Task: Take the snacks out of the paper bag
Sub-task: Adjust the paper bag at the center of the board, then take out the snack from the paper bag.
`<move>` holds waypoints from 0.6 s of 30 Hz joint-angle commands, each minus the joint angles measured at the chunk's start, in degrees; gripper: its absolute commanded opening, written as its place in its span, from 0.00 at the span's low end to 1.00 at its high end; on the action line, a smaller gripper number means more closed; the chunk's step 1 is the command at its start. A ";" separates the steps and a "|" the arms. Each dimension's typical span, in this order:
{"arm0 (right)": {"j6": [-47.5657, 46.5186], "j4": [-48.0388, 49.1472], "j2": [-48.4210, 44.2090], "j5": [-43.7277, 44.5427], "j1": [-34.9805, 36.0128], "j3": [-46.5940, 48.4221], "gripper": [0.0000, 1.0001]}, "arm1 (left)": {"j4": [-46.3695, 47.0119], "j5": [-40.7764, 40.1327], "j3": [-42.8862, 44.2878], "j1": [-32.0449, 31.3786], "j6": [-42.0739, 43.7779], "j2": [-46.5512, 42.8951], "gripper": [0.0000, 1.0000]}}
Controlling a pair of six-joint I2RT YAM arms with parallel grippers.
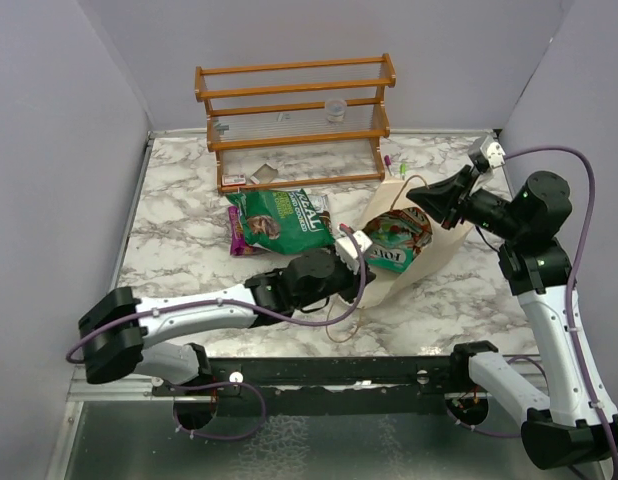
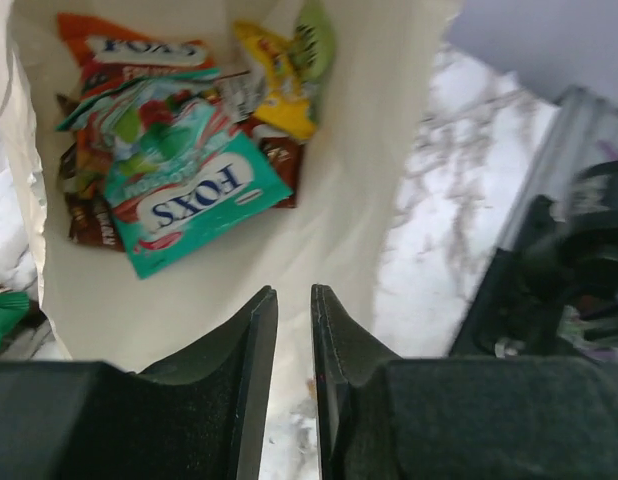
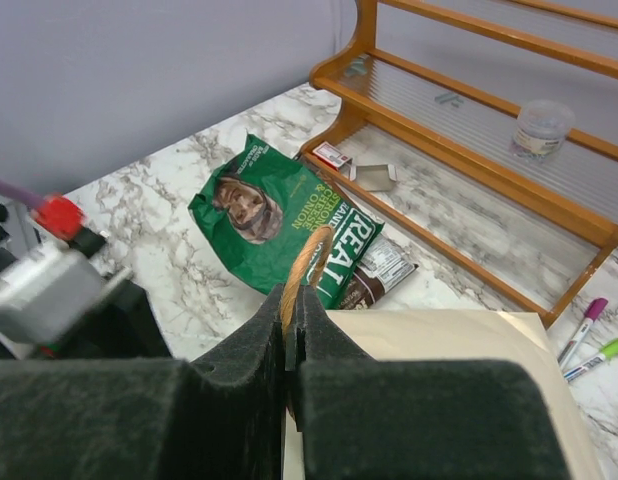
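Note:
The cream paper bag (image 1: pixel 444 250) lies on its side on the marble table, mouth facing left. Inside it, the left wrist view shows several snacks: a teal packet (image 2: pixel 194 195), a red-orange one (image 2: pixel 129 50), a yellow one (image 2: pixel 274 85) and a light green one (image 2: pixel 317 40). A dark green packet (image 1: pixel 284 220) and a purple packet (image 1: pixel 236 232) lie outside, left of the bag. My left gripper (image 2: pixel 294 292) hovers at the bag's mouth (image 1: pixel 357 248), jaws slightly apart and empty. My right gripper (image 3: pixel 292 295) is shut on the bag's tan handle (image 3: pixel 307 265), holding it up (image 1: pixel 419 195).
A wooden slatted rack (image 1: pixel 294 120) stands at the back with a small clear cup (image 1: pixel 335 108) on it. Thin pens (image 1: pixel 392 162) lie right of the rack. Small cards (image 1: pixel 261 176) lie under the rack. Grey walls close in both sides.

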 commanded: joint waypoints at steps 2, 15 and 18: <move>0.91 2.34 -1.97 0.71 0.20 0.34 0.02 | 14.09 -11.27 0.28 -0.93 8.14 9.07 0.22; 2.08 3.67 -1.73 -1.13 0.20 -0.43 0.02 | 17.64 -17.11 9.60 -0.73 13.43 30.31 0.20; 1.77 3.16 -2.19 -0.84 0.20 -0.36 0.02 | 13.97 -17.41 12.77 0.72 13.18 32.83 0.16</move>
